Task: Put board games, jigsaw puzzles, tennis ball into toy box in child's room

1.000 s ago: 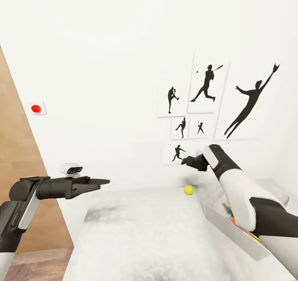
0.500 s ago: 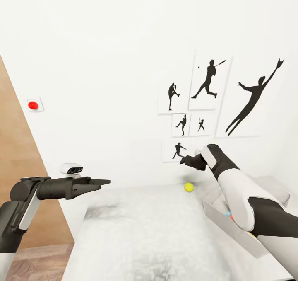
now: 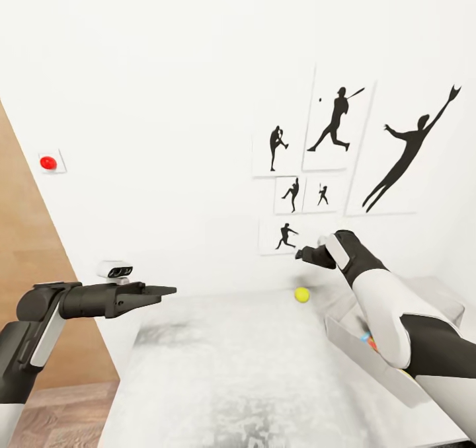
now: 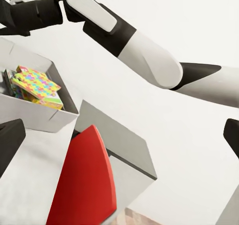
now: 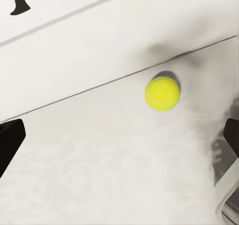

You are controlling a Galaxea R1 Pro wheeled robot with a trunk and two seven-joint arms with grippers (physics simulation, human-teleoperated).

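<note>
Tennis ball (image 3: pixel 302 294) lies near toy box (image 3: pixel 370 355), seemingly unobstructed.

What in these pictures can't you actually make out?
- Toy box contents, head view: the right arm covers most of the inside.
- Games under the jigsaw puzzles, left wrist view: cut off by the box wall.
- Red object, left wrist view: cut by the picture's edge, unidentifiable.

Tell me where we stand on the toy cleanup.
Done: jigsaw puzzles lie in the toy box; I can't count everything inside. In hand: nothing; the open right gripper hovers above the tennis ball. Left: that ball, on the table by the wall.
</note>
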